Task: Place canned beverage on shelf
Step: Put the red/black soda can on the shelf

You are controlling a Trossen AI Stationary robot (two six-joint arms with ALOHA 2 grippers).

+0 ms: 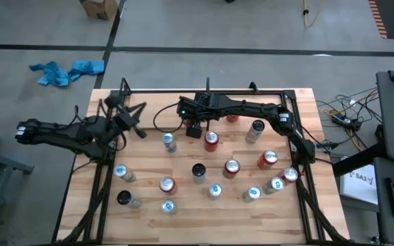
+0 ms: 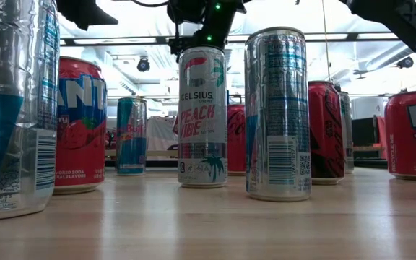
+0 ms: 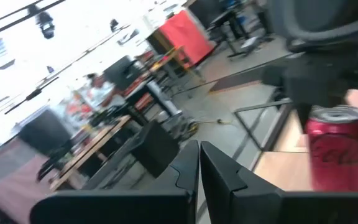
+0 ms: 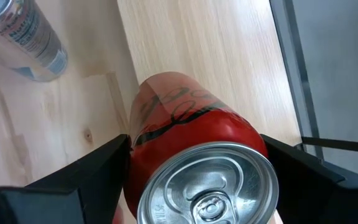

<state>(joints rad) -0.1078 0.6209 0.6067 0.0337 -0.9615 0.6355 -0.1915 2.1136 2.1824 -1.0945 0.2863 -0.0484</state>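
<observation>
The right claw (image 4: 194, 180) is straddling a red can (image 4: 197, 155) with fingers spread wide, apparently gripping it; lifting toward the shelf (image 1: 272, 92) seems next

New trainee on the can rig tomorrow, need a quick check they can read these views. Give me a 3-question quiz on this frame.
1. True or false: the left end effector, waiting at the table's left side, is open.
2. What sits between the fingers of the right end effector?
A. red can
B. a silver and blue can
C. nothing
3. In the low view, what brand name is printed on the tall white can below the green light?

Key: 1 false, its fingers are shut together. 2 A. 3 Celsius.
</observation>
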